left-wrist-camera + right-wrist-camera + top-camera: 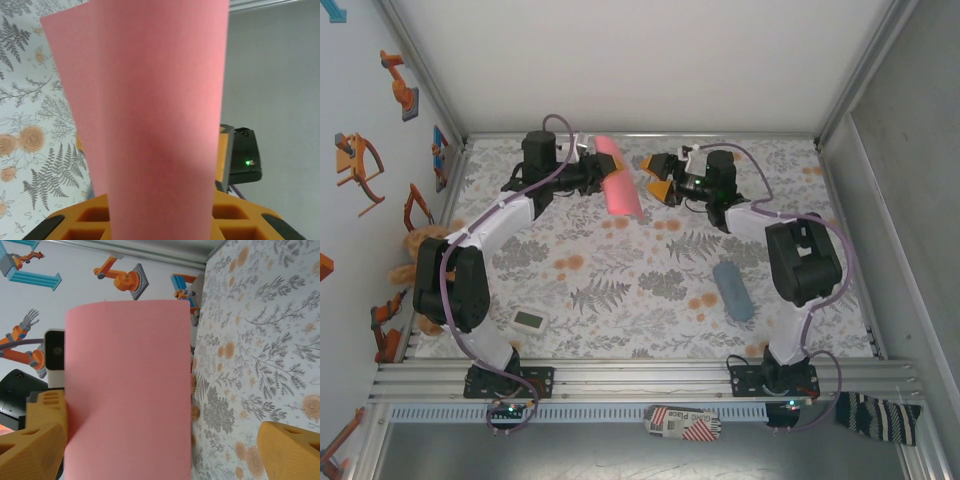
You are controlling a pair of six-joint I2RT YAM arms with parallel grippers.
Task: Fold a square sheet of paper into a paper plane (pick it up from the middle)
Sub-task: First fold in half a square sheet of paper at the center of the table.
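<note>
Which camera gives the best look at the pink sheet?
Top external: the whole curled square sheet of paper shows, held at the left gripper. Right wrist shows its broad face, bottom cropped; left wrist, very close, crops its top.

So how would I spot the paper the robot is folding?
Look at the far end of the flowery table. The left gripper holds the square sheet of paper up there. It is salmon pink and curved, unlike the grey-blue pouch lying flat nearer the front.
</note>
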